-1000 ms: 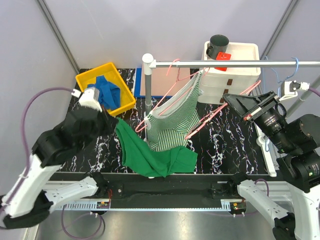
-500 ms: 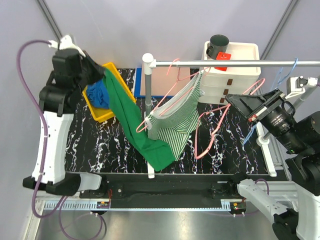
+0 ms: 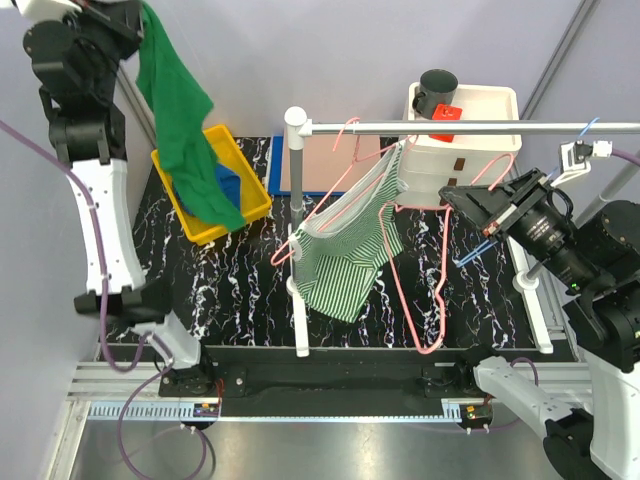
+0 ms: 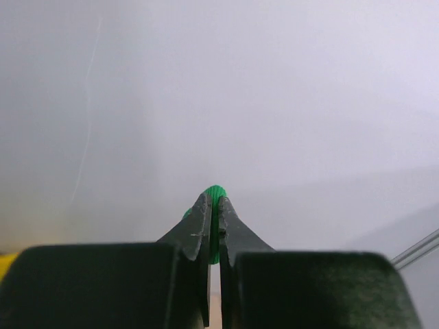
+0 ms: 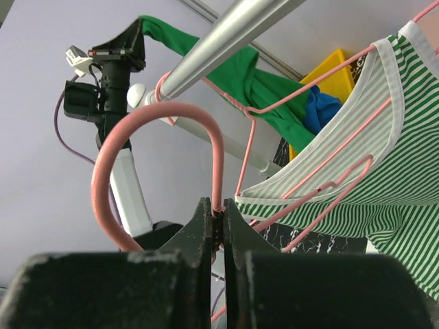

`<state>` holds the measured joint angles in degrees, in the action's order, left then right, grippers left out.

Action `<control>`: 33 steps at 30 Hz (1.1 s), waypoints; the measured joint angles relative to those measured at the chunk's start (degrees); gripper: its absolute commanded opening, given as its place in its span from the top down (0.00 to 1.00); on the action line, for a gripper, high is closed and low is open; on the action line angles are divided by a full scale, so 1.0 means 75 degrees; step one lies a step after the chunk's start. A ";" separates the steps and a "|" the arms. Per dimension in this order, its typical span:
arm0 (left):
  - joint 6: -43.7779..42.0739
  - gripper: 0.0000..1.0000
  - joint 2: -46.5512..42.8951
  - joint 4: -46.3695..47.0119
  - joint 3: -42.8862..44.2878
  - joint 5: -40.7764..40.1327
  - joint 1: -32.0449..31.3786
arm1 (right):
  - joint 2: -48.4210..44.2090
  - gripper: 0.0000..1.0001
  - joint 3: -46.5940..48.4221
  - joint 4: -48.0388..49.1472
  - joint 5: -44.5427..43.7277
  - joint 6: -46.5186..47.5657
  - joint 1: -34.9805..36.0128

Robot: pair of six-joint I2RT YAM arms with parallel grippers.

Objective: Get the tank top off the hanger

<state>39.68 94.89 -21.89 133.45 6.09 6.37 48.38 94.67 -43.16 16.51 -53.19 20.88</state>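
Since a second ago my left tool, clamped on the green tank top, has lifted it high over the yellow bin, free of the pink hanger pinched shut in my right tool; released from this height, it may drape over the rim.

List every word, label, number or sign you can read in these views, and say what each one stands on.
No text can be read in any view.
Pale strip along the front rail: fine repeated marks, too small to read.
Striped tank top, yellow bin, white drawer unit, red block: no print visible.
Left and right wrist views: no lettering.
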 measured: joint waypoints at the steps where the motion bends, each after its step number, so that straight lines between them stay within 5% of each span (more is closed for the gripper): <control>1: 0.0192 1.00 0.0388 0.0268 0.0455 0.0239 0.0175 | 0.0073 1.00 0.0055 0.0000 -0.0009 0.0064 0.0000; 14: 0.1865 1.00 0.1690 0.2410 0.0694 0.1480 0.1399 | 0.0714 1.00 0.0227 0.0000 -0.0137 0.0481 0.0000; 19: 0.1612 1.00 0.1215 0.2704 -0.1134 0.1647 0.1297 | 0.0796 1.00 0.0227 0.0000 -0.0187 0.0493 0.0000; 21: 0.1253 1.00 0.0761 0.2358 -0.2943 0.1562 0.1241 | 0.0799 1.00 0.0216 0.0000 -0.0277 0.0490 0.0000; 30: 0.0627 1.00 0.0988 0.1052 -0.5298 0.0868 0.1096 | 0.0705 1.00 0.0047 0.0006 -0.0318 0.0425 0.0000; 32: 0.0481 0.93 0.1399 0.0866 -0.5249 0.0871 0.1058 | 0.0688 1.00 0.0020 0.0003 -0.0315 0.0379 0.0000; 33: 0.0440 0.77 0.1585 0.0731 -0.5167 0.0883 0.1049 | 0.0682 1.00 0.0015 0.0003 -0.0309 0.0356 0.0000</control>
<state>42.98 106.78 -16.40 94.70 12.71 14.24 53.49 94.78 -43.13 14.20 -50.52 20.88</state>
